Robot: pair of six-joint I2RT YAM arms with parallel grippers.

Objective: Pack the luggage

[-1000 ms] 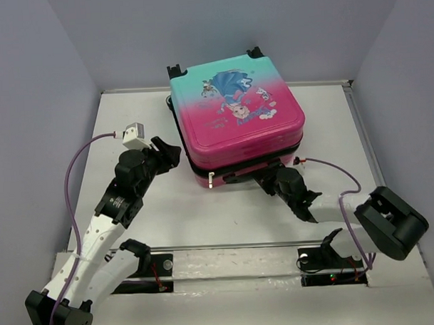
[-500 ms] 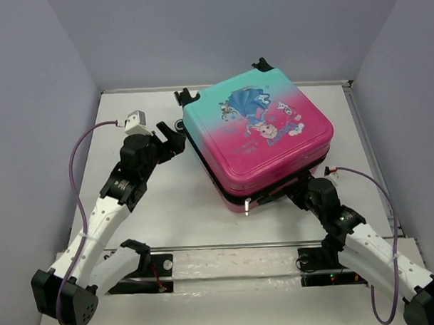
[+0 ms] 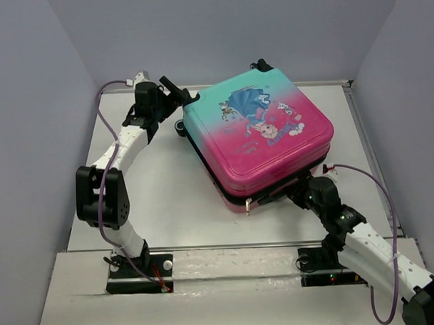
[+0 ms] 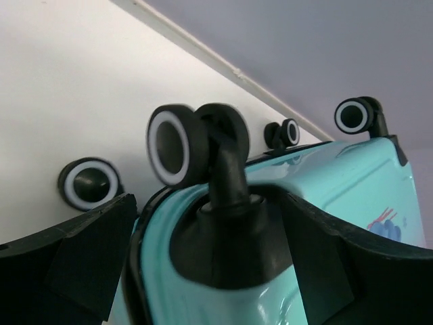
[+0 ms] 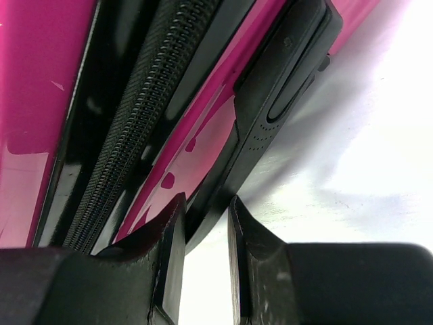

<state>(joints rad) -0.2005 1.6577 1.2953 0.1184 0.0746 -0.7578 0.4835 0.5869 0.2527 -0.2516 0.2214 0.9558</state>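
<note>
The luggage (image 3: 259, 132) lies flat and closed on the white table (image 3: 161, 200), pink-to-teal with a cartoon princess on top, turned at an angle. My left gripper (image 3: 178, 98) is open at its far left teal corner; in the left wrist view the fingers (image 4: 88, 250) straddle the black mount of a wheel (image 4: 169, 145) without closing on it. My right gripper (image 3: 301, 190) is at the near pink edge. In the right wrist view it (image 5: 205, 203) is shut on the lower end of the black handle (image 5: 284, 81), beside the zipper (image 5: 135, 115).
Grey walls close in the table on three sides, with a raised white rim (image 3: 129, 89) along the back. Other black wheels show at the luggage's far side (image 4: 355, 115) and low on the left (image 4: 88, 184). A purple cable (image 3: 386, 221) trails from the right arm.
The right gripper dragged and turned the luggage to the right a second ago; it has since stayed put. The left arm has reached far back to the luggage's teal wheel corner.
</note>
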